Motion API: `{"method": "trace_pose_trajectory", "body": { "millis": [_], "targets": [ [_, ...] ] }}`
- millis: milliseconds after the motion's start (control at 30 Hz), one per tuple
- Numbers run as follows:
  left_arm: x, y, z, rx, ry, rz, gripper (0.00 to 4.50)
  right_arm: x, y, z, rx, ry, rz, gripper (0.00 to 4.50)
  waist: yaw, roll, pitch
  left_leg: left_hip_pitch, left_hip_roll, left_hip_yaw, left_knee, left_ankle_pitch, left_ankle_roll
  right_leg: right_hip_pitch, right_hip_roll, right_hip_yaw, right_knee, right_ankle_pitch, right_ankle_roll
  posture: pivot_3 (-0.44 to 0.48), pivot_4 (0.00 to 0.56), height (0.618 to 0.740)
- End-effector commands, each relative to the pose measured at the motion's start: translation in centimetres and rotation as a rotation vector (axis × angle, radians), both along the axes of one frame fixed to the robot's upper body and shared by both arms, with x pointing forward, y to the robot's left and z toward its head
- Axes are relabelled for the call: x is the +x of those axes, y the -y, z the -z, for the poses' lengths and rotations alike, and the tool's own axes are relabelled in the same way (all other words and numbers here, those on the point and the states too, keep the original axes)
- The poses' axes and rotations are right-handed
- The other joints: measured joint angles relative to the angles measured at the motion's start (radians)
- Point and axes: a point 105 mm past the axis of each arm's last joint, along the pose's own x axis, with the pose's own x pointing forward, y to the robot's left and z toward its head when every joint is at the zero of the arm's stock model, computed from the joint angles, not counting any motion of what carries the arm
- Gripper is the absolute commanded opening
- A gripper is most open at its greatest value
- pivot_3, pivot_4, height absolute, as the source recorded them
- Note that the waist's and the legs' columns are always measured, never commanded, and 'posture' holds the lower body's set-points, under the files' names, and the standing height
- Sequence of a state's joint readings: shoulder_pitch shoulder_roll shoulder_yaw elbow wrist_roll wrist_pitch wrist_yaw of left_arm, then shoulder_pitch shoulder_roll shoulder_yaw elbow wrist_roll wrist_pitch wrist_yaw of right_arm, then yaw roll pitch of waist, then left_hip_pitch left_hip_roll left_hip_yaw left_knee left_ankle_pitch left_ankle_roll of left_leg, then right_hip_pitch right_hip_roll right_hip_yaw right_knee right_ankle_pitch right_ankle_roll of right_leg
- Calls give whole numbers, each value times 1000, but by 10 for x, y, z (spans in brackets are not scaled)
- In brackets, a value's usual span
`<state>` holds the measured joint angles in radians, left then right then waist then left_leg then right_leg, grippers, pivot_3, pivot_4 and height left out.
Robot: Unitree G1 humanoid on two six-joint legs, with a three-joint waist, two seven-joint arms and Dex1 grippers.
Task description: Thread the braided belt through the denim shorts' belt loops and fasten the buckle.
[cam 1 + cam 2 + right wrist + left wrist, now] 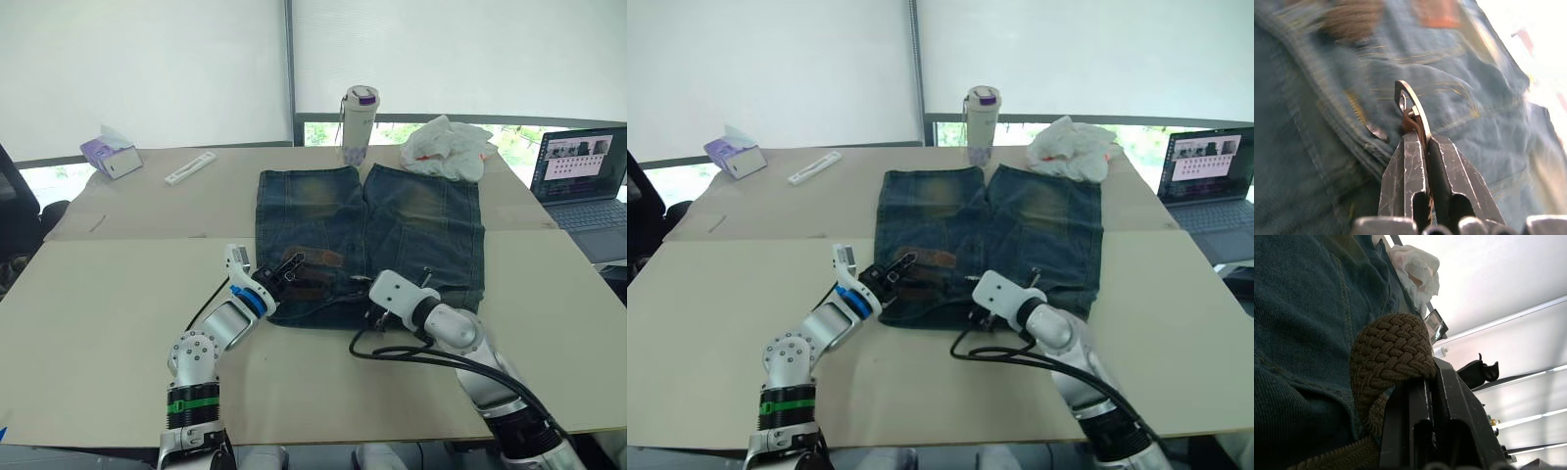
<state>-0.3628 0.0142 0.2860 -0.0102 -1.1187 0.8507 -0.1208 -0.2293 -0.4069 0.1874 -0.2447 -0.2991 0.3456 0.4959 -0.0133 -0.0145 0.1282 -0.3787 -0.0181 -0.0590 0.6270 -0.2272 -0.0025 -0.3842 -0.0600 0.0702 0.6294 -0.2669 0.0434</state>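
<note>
Belt (312, 271) work at lower centre of the frame: we pinch its soft, floppy braided fold in our left gripper (1418, 382) and its rigid buckle (1411, 110) in our right gripper (1422, 142), over the denim shorts (411, 230), judging the buckle the surer hold.

You are looking at an evenly lit daytime scene. Soft daylight comes through pale roller blinds (147, 69) along the far wall, and a strip of uncovered window (549, 132) beneath them glows brighter. Shadows on the table (98, 294) are faint and diffuse, with no hard edges. Both head views are sharp across the table, with slight bending of straight lines toward the edges. In your left wrist view the braided belt (1393, 350) is crisp up close, while the bright ceiling behind it washes out to white. Your right wrist view is smeared by motion blur across the denim shorts (1327, 98), and its upper right corner is overexposed.
</note>
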Motion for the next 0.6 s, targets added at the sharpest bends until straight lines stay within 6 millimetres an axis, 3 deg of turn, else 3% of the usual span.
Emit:
{"method": "trace_pose_trajectory", "body": {
  "millis": [33,133,300,433,600],
  "targets": [
    [1,4,-18,0,58,9,0,4,15,-24,188,53,127,46,0,0,0,0,0,0,0,0,0,0,0,0,0,0,0,0,150,740],
    [4,9,-22,-6,50,20,0,4,20,-31,357,51,202,46,0,0,0,0,0,0,0,0,0,0,0,0,0,0,0,0,150,740],
    [10,25,-25,-80,-45,59,0,5,23,-43,471,114,249,46,2,0,0,0,0,0,0,0,0,0,0,0,0,0,0,0,150,740],
    [15,36,-17,-143,-192,76,0,1,15,-49,473,215,219,46,1,0,0,-1,0,0,0,0,0,-1,0,0,0,0,0,0,150,740],
    [14,43,-22,-207,-234,113,0,-4,4,-50,474,325,177,46,-4,0,0,-1,0,0,0,0,0,-1,0,0,0,0,0,0,150,740]
  ]
}}
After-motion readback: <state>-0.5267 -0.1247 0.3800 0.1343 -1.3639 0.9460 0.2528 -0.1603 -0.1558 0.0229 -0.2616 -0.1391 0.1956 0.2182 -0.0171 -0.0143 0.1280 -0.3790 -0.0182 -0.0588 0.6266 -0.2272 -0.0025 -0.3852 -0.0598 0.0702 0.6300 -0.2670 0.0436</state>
